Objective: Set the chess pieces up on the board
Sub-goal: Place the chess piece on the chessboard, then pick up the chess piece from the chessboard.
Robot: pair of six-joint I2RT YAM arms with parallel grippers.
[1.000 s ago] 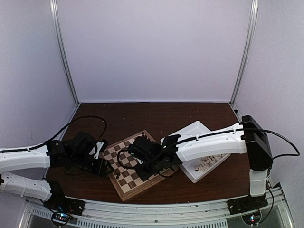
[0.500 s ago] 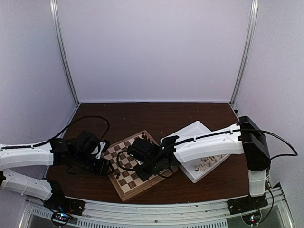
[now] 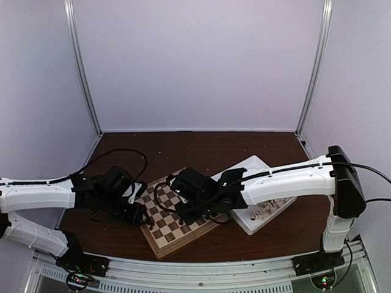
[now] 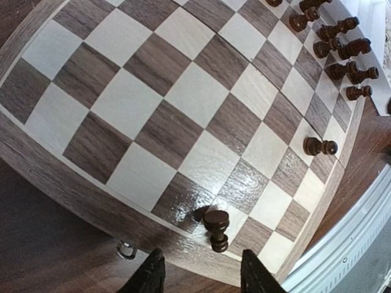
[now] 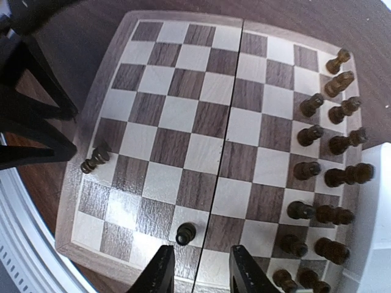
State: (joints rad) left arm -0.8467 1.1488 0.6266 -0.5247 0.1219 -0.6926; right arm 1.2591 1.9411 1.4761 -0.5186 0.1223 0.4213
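- The board [image 3: 162,235] lies at an angle on the counter [image 3: 201,146], under both arms. Dark chess pieces [image 5: 348,174] are ranked in two rows along the edge next to the white tray [image 3: 247,166].
- The jaws of the left arm [image 3: 36,198] are spread and empty. A lone dark pawn [image 4: 215,227] stands just ahead of them, near the board's corner.
- The jaws of the right arm [image 3: 287,183] are also parted, with nothing pinched. A second dark piece [image 5: 185,233] stands just ahead of them, beside the centre seam.
- Risk: either lone piece could be toppled or pushed off its square if it is clipped by a finger.
- Risk: both arms are crowded over the same half of the board, so contact between them is judged possible.
- Small pale pieces [image 3: 264,210] are seen in the tray. The right arm lies across the path to them.
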